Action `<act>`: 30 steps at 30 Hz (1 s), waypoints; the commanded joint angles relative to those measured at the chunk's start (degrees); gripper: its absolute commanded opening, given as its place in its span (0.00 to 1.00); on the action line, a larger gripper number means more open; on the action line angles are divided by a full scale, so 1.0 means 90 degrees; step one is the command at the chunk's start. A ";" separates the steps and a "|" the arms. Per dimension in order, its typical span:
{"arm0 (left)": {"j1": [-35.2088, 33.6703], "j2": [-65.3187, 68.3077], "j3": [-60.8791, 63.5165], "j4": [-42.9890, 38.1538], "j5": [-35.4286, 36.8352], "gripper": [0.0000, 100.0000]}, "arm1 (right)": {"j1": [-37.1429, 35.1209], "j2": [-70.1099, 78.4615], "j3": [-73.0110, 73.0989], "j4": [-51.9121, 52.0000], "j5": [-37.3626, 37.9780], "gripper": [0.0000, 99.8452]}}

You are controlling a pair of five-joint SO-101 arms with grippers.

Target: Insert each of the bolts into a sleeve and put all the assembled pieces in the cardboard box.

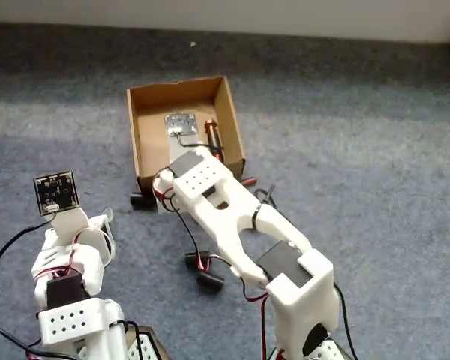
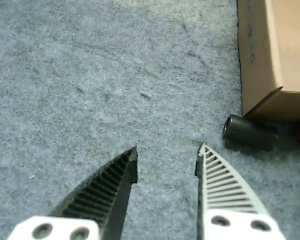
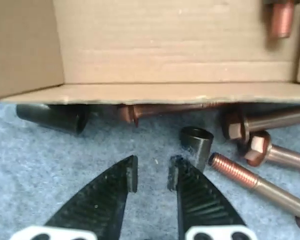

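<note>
The cardboard box point(image 1: 144, 97) stands at the back of the carpet with a copper bolt point(image 1: 212, 136) inside it, and the bolt point(image 3: 280, 20) also appears in the right wrist view. My right gripper point(image 3: 152, 170) hovers low just in front of the box wall point(image 3: 165, 93), open by a narrow gap with nothing between its fingers. A short black sleeve point(image 3: 196, 144) stands upright right beside one fingertip. Several copper bolts point(image 3: 255, 180) lie next to it. Another sleeve point(image 3: 52, 116) lies against the box. My left gripper point(image 2: 167, 157) is open over bare carpet, a black sleeve point(image 2: 250, 131) just ahead by the box corner point(image 2: 270, 60).
Two more black sleeves point(image 1: 197, 261) point(image 1: 210, 281) lie on the carpet under the right arm. The right arm's wrist camera board hangs over the box. Grey carpet stretches open to the left and right of the box.
</note>
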 commanded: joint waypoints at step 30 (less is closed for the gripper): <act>-0.0073 -0.0054 -0.0034 -0.0088 -0.0059 0.21 | 0.0601 -0.0024 -0.0112 0.0630 0.2002 0.10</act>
